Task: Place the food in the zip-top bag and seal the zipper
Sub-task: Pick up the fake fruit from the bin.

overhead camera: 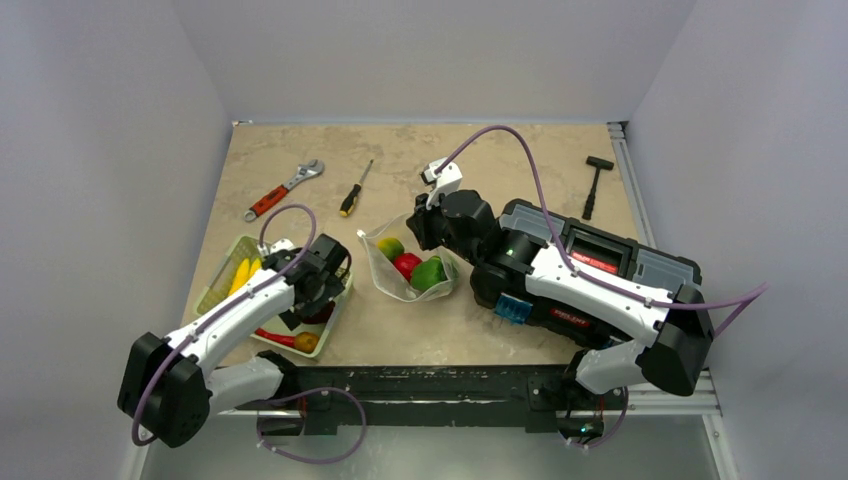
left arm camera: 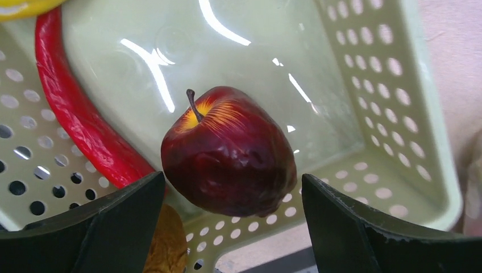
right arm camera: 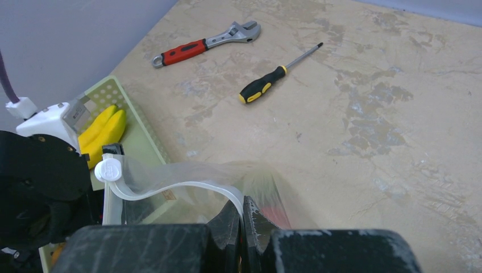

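The clear zip-top bag (overhead camera: 383, 274) lies mid-table with a green fruit (overhead camera: 430, 272), a red one (overhead camera: 406, 264) and a yellow-green one (overhead camera: 391, 247) inside. My right gripper (right arm camera: 243, 207) is shut on the bag's zipper strip (right arm camera: 170, 190) and holds the mouth up; a white slider (right arm camera: 108, 169) sits at the strip's end. My left gripper (left arm camera: 233, 175) is open inside the pale green basket (left arm camera: 398, 114), its fingers on either side of a dark maroon apple (left arm camera: 227, 151) without touching it. A long red chilli (left arm camera: 79, 114) and an orange-brown piece (left arm camera: 167, 244) lie beside the apple.
Yellow bananas (overhead camera: 240, 275) lie in the basket's far end. A red-handled wrench (overhead camera: 283, 190), a screwdriver (overhead camera: 354, 190) and a black hammer (overhead camera: 595, 180) lie on the table's far half. A black toolbox (overhead camera: 600, 260) sits under my right arm.
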